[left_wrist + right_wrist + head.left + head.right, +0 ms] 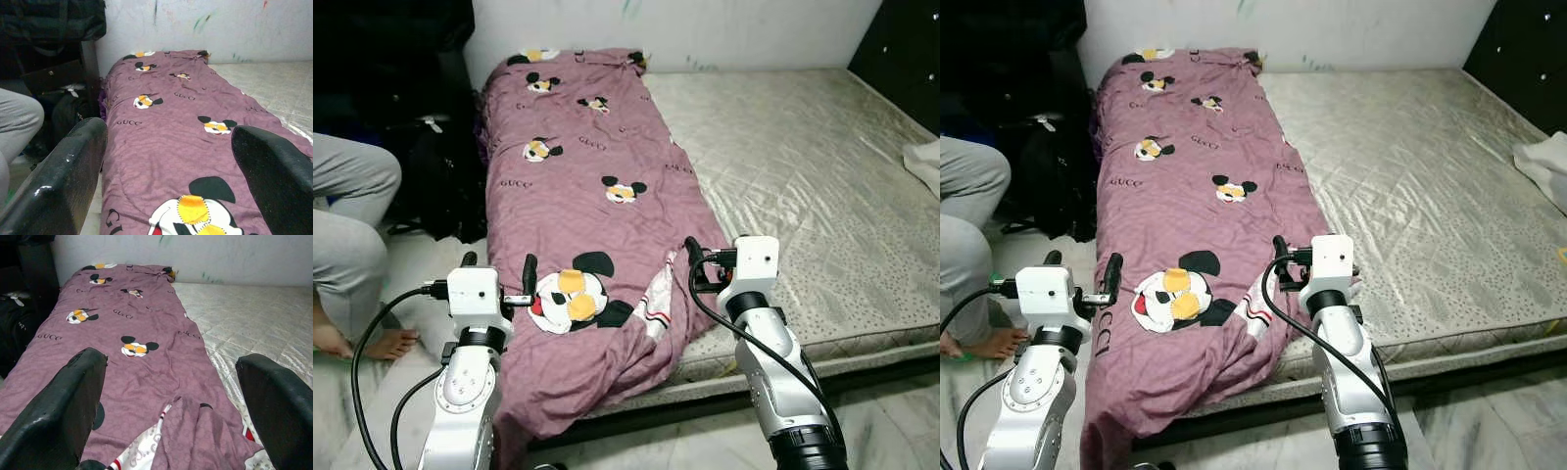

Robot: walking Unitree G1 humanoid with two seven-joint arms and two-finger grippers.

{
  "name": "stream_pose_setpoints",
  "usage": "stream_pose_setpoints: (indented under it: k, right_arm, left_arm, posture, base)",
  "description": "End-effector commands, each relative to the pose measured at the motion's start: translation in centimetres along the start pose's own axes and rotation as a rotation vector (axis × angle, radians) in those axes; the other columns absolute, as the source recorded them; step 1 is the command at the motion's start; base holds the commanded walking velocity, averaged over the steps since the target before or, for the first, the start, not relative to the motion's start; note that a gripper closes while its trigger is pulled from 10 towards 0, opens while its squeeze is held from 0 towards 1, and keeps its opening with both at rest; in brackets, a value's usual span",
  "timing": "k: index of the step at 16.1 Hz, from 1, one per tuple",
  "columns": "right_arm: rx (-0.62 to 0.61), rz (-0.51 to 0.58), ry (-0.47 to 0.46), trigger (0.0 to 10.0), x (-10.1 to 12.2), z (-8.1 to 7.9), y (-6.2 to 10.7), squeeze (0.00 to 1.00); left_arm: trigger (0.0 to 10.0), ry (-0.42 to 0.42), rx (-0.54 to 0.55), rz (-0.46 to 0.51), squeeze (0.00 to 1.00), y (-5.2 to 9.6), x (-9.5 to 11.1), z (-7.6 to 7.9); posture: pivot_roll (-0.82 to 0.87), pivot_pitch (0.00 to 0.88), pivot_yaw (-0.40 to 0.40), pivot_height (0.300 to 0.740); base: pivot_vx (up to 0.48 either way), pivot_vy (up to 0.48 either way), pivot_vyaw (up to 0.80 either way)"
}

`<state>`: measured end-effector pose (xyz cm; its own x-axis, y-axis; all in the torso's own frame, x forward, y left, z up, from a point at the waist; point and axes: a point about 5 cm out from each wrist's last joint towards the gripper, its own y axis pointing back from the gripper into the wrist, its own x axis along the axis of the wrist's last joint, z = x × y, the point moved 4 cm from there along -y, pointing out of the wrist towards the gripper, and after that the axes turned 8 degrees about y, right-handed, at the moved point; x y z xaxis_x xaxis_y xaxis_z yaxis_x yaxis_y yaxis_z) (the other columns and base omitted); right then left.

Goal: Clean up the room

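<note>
The purple blanket [587, 215] lies in a long strip down the left half of the bed, running from the upper middle of the frame to the lower left, where its near end sags over the mattress [803, 186] edge. It is printed with cartoon mouse heads, and a corner is flipped near the lower middle, showing a white lining.

Both tools hover well above that near end with fingers spread wide, holding nothing: the left tool [497, 274] at the lower left, the right tool [697, 259] by the flipped corner.

The loose cloth could slip off if only one layer gets pinched. A person's leg [347, 206] sits close at the left edge, within reach of a swing.
</note>
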<state>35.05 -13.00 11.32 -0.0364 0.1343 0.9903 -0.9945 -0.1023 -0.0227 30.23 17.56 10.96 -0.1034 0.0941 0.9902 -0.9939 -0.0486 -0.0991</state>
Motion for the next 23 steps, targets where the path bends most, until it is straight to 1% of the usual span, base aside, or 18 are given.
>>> stream_pose_setpoints:
  k: [1, 4, 6, 10, 16, 18, 23]
  right_arm:
    - [-0.004, 0.000, 0.008, 10.0, 0.2, 0.2, 0.1, 0.00]
    - [-0.003, -0.005, 0.006, 10.0, 0.2, 0.2, 0.1, 0.00]
    - [-0.001, -0.007, 0.007, 10.0, 0.2, 0.1, 0.1, 0.00]
    - [0.004, -0.009, 0.011, 10.0, 0.2, 0.1, -0.1, 0.00]
    - [0.017, -0.015, 0.016, 10.0, 0.0, -0.1, -0.4, 0.00]
    - [0.023, -0.019, 0.019, 10.0, -0.1, -0.2, -0.5, 0.00]
    - [0.031, -0.028, 0.022, 10.0, -0.4, -0.3, -0.7, 0.00]
  left_arm:
    - [10.0, 0.006, -0.010, -0.004, 0.00, 0.2, 0.1, 0.2]
    - [10.0, 0.024, -0.010, -0.002, 0.00, -0.1, 0.3, 0.3]
    - [10.0, 0.023, -0.011, -0.001, 0.00, -0.2, 0.3, 0.4]
    - [10.0, 0.018, -0.010, 0.009, 0.00, -0.5, 0.5, 0.6]
    - [10.0, 0.019, -0.009, 0.027, 0.00, -1.1, 0.9, 1.1]
    - [10.0, 0.012, 0.006, 0.042, 0.00, -1.5, 1.3, 1.0]
    - [10.0, 0.009, 0.009, 0.045, 0.00, -1.9, 1.2, 1.2]
  posture:
    - [-0.06, 0.126, -0.047, 0.740]
    - [-0.06, 0.126, -0.048, 0.740]
    - [-0.06, 0.126, -0.048, 0.725]
    - [-0.06, 0.120, -0.048, 0.670]
    - [-0.06, 0.111, -0.049, 0.602]
    - [-0.06, 0.103, -0.048, 0.602]
    - [-0.06, 0.093, -0.048, 0.602]
  base:
    - [0.000, 0.000, 0.00]
    - [0.000, 0.000, 0.00]
    - [0.000, 0.000, 0.00]
    - [0.000, 0.000, 0.00]
    - [0.000, 0.000, 0.00]
    - [0.000, 0.000, 0.00]
    - [0.000, 0.000, 0.00]
